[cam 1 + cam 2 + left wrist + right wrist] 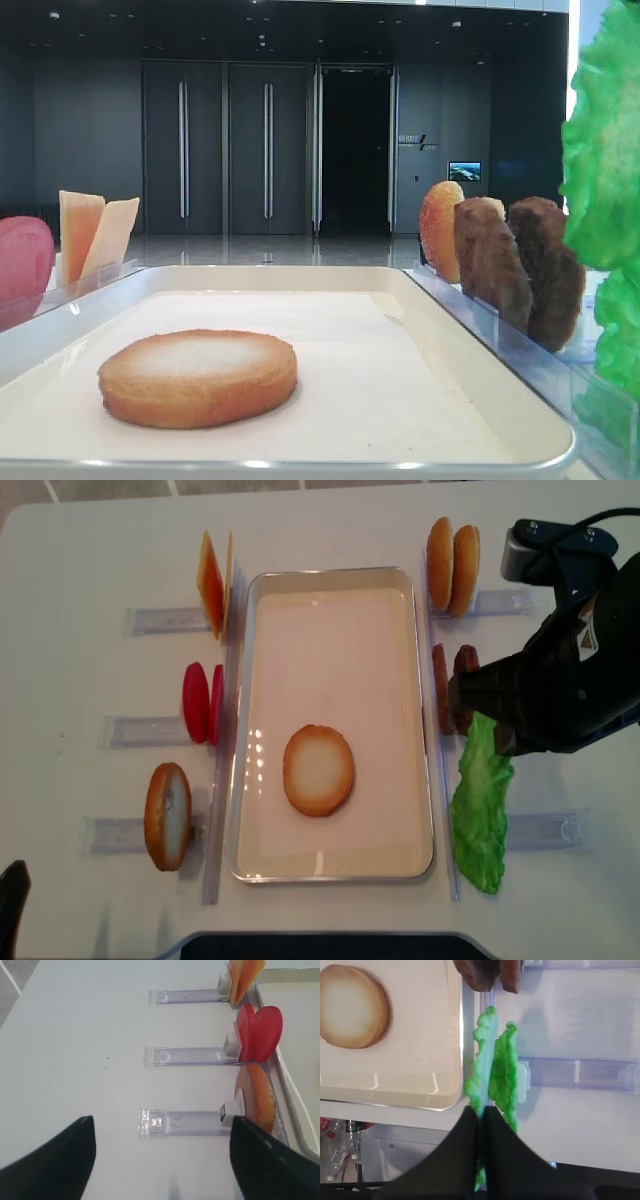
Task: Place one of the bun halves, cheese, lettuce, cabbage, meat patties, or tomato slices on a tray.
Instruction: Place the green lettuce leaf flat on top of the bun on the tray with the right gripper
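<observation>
We see the right gripper (481, 1112) closed on the lettuce (495, 1067), its two black fingers (507, 1160) pressed together with the green leaf pinched between them. In the right wrist view the leaf runs straight out from the fingertips, its ruffled edge just beside the tray's (454, 1035) long right rim and not over it. From above, the lettuce (481, 815) trails out from under the right arm toward the worktop's near edge, outside the tray's (425, 730) right rim, beside a clear plastic rack (545, 830). The gripper itself is hidden under the arm in that view.

On the tray lies one flat bun half (318, 770), pale face up, nearer the tray's near end than its far end and roughly centred between the long rims. Just beyond the right rim, the two meat patties (452, 685) stand on edge close to the arm, and two more bun halves (452, 552) stand by the tray's far right corner. Along the left rim we find the cheese (214, 580), the tomato slices (202, 702) and another bun half (167, 815), all upright in their racks.

The left gripper (162, 1152) stands with its fingers wide apart, nothing between them, over the bare worktop left of those racks.
</observation>
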